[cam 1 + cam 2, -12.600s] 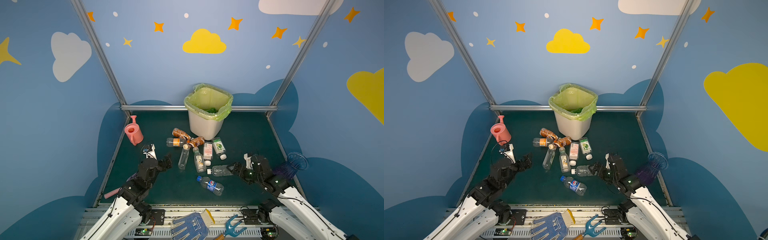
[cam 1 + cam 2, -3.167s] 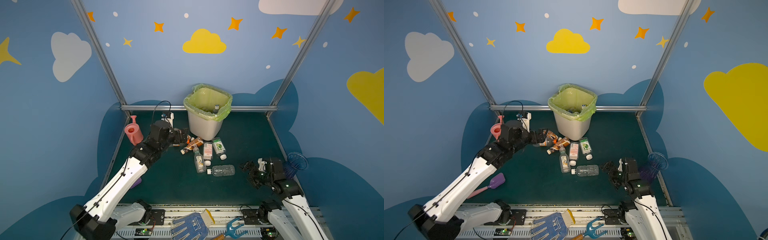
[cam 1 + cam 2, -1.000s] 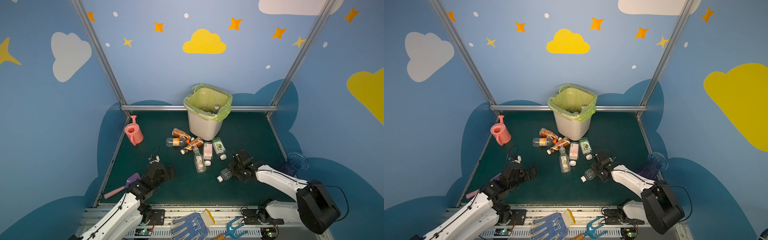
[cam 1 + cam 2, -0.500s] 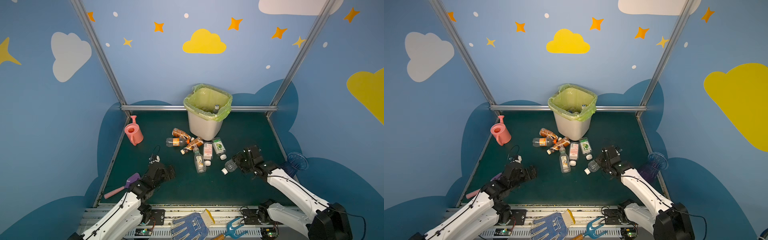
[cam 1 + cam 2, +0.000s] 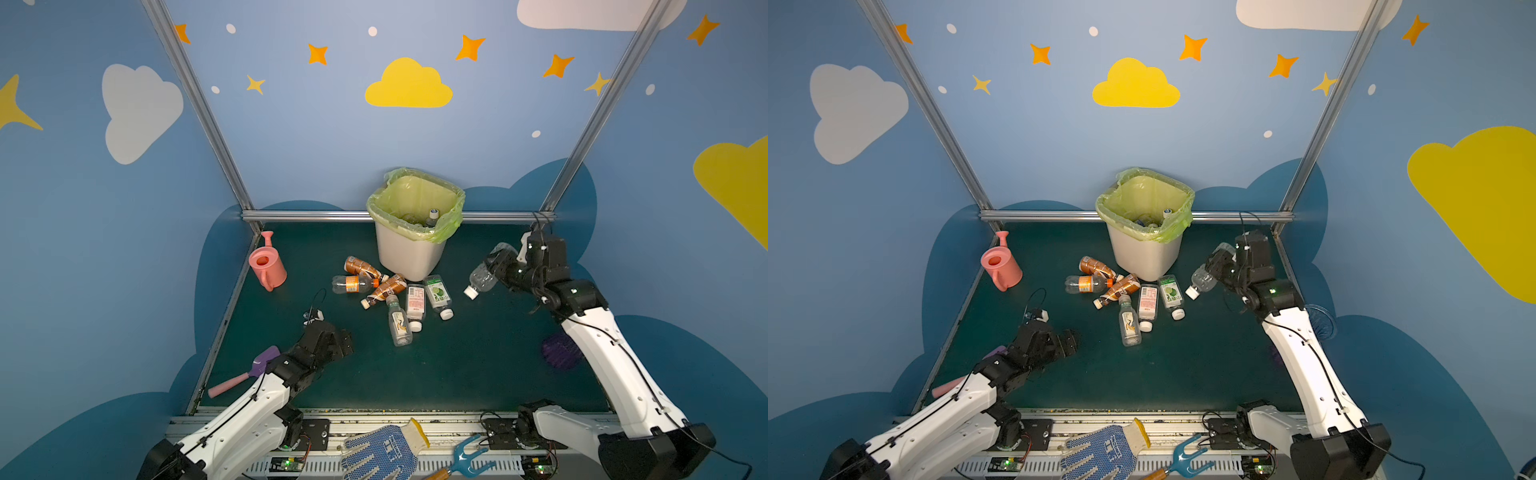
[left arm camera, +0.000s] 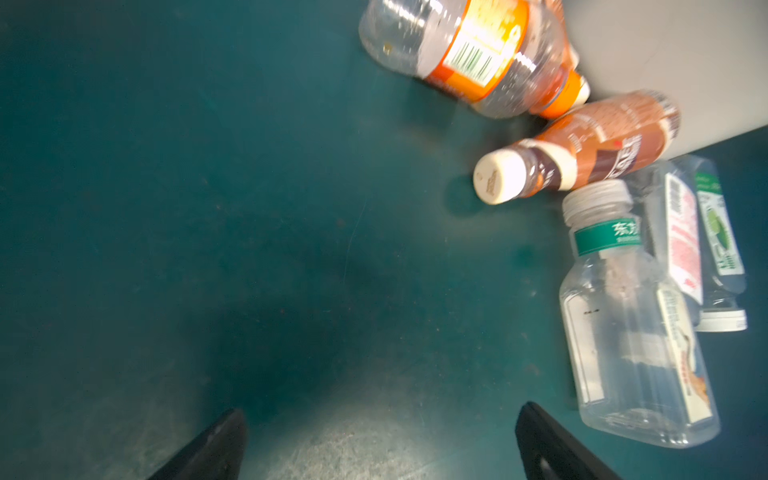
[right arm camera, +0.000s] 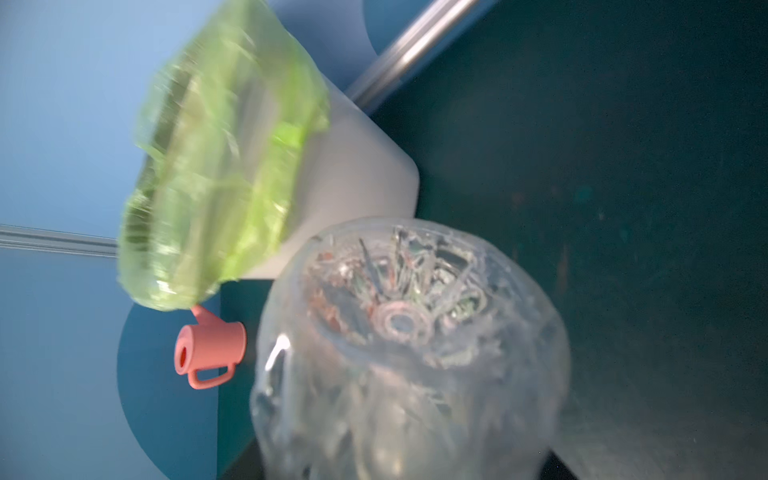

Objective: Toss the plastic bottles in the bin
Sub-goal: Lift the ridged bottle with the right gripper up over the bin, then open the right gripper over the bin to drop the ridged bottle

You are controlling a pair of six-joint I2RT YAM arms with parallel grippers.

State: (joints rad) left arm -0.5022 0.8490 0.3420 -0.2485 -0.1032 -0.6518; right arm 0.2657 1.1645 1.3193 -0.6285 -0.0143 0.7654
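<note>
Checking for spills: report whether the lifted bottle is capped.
Capped: the clear bottle shows a white cap on its downward-pointing neck.

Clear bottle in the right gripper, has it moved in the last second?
Yes. The clear bottle, in the right gripper, moved back, now right of the bin.

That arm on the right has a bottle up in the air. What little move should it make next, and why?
Probably carry the clear bottle higher and across until it hangs over the bin's open top. The right arm's jaws grip it off the table, but it sits beside the bin, not above the opening, so letting go now would likely miss.
</note>
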